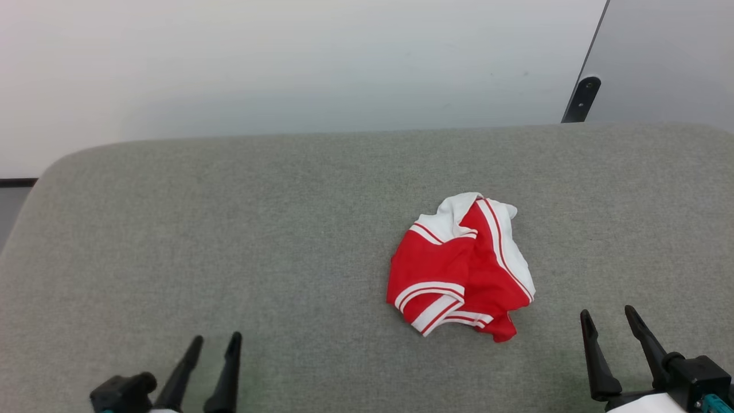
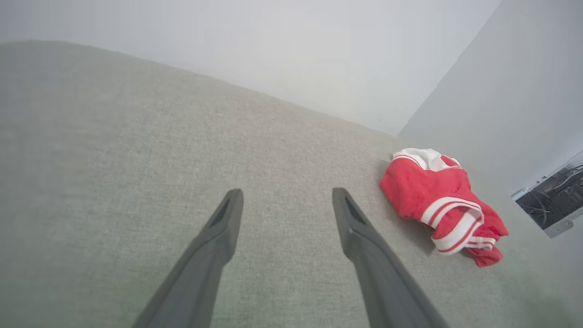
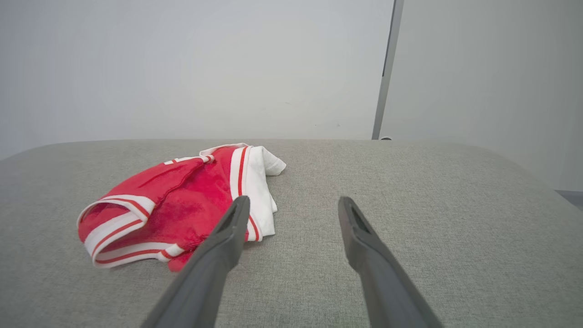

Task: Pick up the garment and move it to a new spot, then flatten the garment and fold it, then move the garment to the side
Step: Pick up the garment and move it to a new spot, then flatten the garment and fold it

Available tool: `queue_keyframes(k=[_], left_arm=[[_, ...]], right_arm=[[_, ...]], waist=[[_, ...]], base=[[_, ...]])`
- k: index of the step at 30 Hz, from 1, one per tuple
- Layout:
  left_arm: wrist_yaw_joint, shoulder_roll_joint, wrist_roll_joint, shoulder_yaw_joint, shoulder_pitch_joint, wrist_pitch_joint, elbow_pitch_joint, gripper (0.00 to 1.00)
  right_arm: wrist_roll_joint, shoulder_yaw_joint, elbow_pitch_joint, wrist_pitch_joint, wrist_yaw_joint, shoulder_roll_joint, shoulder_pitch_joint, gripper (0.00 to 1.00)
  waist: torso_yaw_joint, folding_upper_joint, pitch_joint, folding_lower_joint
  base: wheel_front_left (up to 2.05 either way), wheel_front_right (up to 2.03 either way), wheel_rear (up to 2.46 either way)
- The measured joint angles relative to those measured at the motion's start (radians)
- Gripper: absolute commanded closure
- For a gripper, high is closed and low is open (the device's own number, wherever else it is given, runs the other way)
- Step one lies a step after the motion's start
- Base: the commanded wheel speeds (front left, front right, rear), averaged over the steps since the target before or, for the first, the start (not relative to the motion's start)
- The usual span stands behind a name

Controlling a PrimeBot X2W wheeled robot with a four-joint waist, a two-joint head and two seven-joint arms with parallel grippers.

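**Colours and patterns, as observed**

Garment [image 1: 459, 267]: bright red body, white sleeves, white trim bands carrying thin red stripes.
Padded surface [image 1: 229, 229]: muted grey-green, fine woven fleck, uniform.
Far wall [image 1: 287, 57]: plain off-white.
Left gripper [image 1: 217, 338] and right gripper [image 1: 608, 312]: black fingers, unpatterned.

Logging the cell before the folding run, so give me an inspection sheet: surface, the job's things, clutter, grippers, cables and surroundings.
Surface: grey fabric-covered table, rounded corners, no stains seen.
Job's things: garment, crumpled in a heap right of centre, unheld.
Clutter: nothing seen.
Grippers: left gripper open, holding nothing; right gripper open, holding nothing, apart from the garment.
Cables: wires in a dark recess, seen from the left wrist.
Surroundings: pale wall; dark bracket at a panel seam.
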Motion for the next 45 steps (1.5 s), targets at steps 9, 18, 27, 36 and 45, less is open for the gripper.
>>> queue_keyframes(k=[9, 18, 27, 36, 45], left_arm=[[0.011, -0.073, 0.302, 0.147, 0.060, 0.000, -0.103, 0.00], [-0.024, -0.154, 0.459, 0.208, 0.105, 0.000, -0.126, 0.00], [-0.066, -0.202, 0.508, 0.250, 0.109, 0.000, -0.109, 0.00], [-0.091, -0.245, 0.534, 0.274, 0.107, 0.000, -0.115, 0.00], [-0.117, -0.268, 0.550, 0.263, 0.072, 0.000, -0.109, 0.00]], right_arm=[[0.017, 0.010, 0.021, -0.006, 0.000, -0.024, -0.013, 0.00], [0.054, 0.022, 0.032, -0.010, 0.000, -0.058, -0.029, 0.00], [0.079, 0.037, 0.058, -0.013, 0.000, -0.087, -0.043, 0.00], [0.110, 0.108, 0.067, -0.002, 0.000, -0.131, -0.122, 0.00], [0.150, 0.208, 0.072, 0.318, 0.000, -0.214, -0.410, 0.00]], waist=[[-0.011, 0.0000, -0.005, 0.0000], [-0.010, 0.0000, -0.004, 0.0000], [-0.004, 0.0000, -0.007, 0.0000], [0.002, 0.0000, -0.003, 0.0000], [0.018, 0.0000, 0.036, 0.0000]], base=[[0.00, 0.00, 0.00], [0.00, 0.00, 0.00], [0.00, 0.00, 0.00], [0.00, 0.00, 0.00], [0.00, 0.00, 0.00]])
